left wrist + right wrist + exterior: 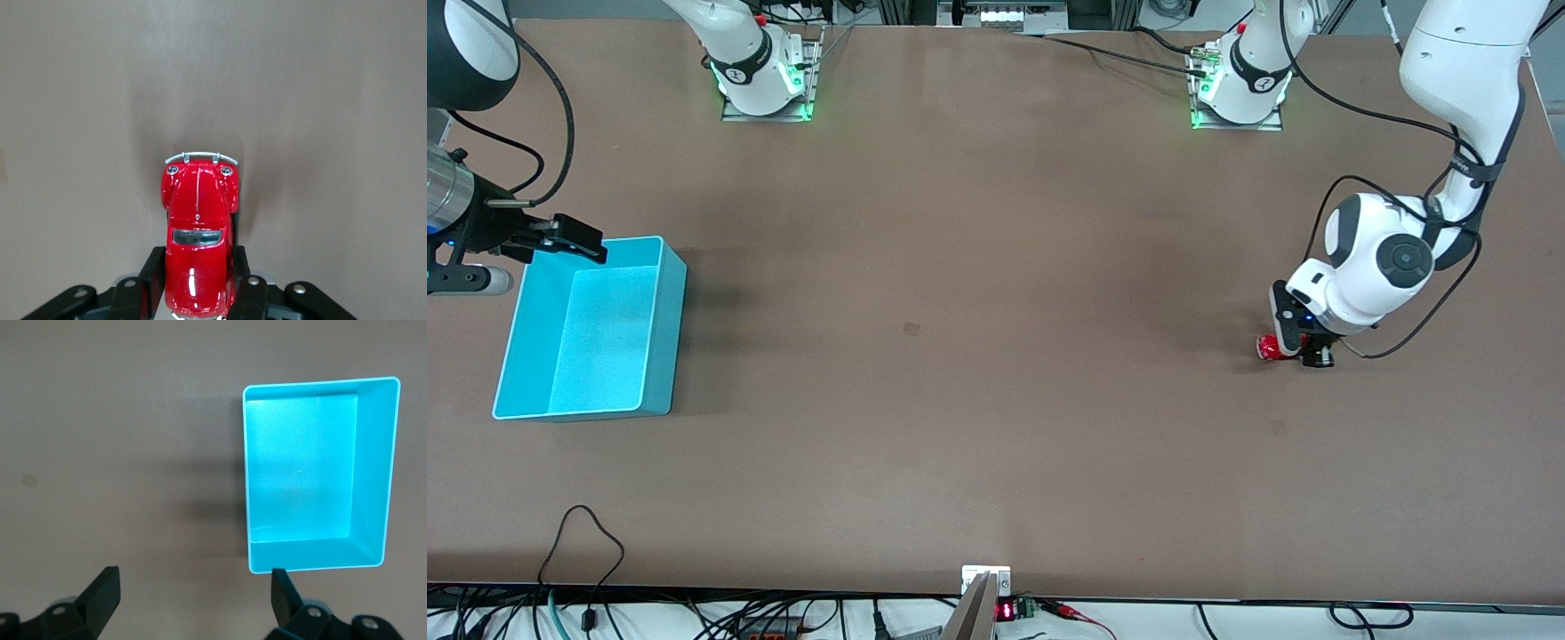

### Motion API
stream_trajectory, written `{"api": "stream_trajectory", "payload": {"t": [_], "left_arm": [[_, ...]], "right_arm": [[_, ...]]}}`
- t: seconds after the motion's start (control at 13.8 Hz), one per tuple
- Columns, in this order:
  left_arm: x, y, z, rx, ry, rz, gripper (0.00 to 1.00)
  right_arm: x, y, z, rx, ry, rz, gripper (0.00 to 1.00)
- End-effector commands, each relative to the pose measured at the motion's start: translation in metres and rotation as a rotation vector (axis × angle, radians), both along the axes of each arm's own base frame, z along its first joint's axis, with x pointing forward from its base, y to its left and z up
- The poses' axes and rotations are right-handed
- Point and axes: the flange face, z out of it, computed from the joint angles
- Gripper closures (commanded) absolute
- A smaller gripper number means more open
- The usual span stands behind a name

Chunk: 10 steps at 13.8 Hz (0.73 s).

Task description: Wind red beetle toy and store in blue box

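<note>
The red beetle toy is at the left arm's end of the table, low at the table surface. My left gripper is shut on it. In the left wrist view the black fingers press both sides of the toy's rear half, and its silvery bumper points away from the wrist. The blue box stands with nothing in it at the right arm's end. My right gripper is open and holds nothing, over the table beside the box's corner nearest the robots' bases. The box also shows in the right wrist view, past that gripper.
The brown table stretches wide between the toy and the box. Cables and a small display lie along the table edge nearest the front camera. The arm bases stand along the edge farthest from it.
</note>
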Motion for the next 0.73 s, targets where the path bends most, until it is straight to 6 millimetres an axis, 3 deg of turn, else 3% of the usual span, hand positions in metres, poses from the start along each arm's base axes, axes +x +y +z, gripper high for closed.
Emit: {"api": "stream_trajectory", "payload": {"t": [0.0, 0.29, 0.65], "left_arm": [[-0.001, 0.035, -0.01, 0.004, 0.023, -0.014, 0.76], [0.007, 0.066, -0.008, 0.011, 0.017, -0.146, 0.78], [0.001, 0.096, -0.01, 0.012, 0.025, -0.16, 0.81]], "right_arm": [[0.001, 0.001, 0.004, 0.011, -0.01, 0.008, 0.0], [0.001, 0.001, 0.003, 0.011, -0.009, 0.008, 0.0], [0.001, 0.001, 0.003, 0.011, -0.006, 0.008, 0.0]]}}
